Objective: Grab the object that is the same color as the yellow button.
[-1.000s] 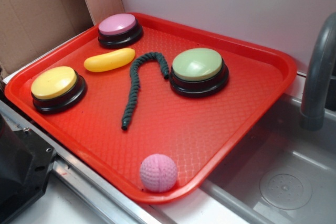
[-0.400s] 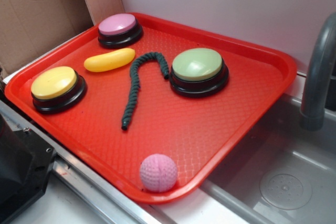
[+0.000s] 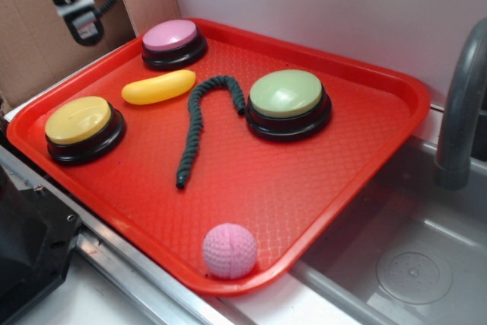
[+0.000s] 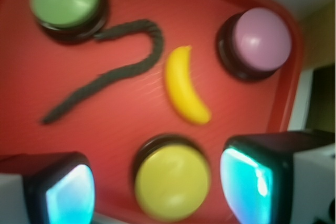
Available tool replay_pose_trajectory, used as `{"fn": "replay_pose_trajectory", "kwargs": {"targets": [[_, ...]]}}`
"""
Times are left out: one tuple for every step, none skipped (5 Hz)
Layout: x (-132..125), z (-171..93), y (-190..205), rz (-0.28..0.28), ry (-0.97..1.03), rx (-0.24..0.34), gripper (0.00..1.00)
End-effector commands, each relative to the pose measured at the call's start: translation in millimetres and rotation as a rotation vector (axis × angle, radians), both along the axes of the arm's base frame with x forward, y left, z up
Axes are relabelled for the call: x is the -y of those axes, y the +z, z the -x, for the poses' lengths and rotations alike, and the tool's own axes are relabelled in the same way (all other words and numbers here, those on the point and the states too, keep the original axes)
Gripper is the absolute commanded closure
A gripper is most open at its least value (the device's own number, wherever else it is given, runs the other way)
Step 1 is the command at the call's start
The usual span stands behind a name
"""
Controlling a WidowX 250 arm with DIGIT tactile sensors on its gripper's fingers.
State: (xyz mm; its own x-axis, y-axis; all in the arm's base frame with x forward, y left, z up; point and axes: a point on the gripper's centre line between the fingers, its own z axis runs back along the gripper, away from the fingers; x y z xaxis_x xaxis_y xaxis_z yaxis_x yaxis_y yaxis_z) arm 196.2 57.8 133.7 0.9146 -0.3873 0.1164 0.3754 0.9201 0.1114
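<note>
The end effector (image 4: 157, 187) is open and empty, its two pads wide apart above the red tray (image 4: 131, 108). The yellow button (image 4: 172, 183) sits directly below, between the pads. The banana (image 4: 185, 88) lies just beyond the button, ahead of the end effector, untouched, between the dark rope (image 4: 107, 72) and pink button (image 4: 261, 39).

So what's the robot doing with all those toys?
The robot's gripper is open and up in the air, not touching anything. It hangs over the yellow button on the red tray. It wants the yellow banana toy, which lies between the yellow button and the pink button. The green button, a dark rope and a pink ball sit there too.
</note>
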Motion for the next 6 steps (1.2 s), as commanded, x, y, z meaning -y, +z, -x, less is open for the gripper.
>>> {"fn": "replay_pose_trajectory", "kwargs": {"targets": [[-8.6,-42.0,-48.3,-0.039,-0.106,0.106,0.00],[-16.9,-52.7,-72.8,0.010,-0.131,0.115,0.00],[-17.6,-57.9,-81.8,0.059,-0.172,0.156,0.00],[-23.9,-61.1,-87.6,0.095,-0.150,0.140,0.00],[-33.8,-62.3,-95.6,0.083,-0.121,0.126,0.00],[-36.8,-65.9,-97.3,0.093,-0.152,0.111,0.56]]}}
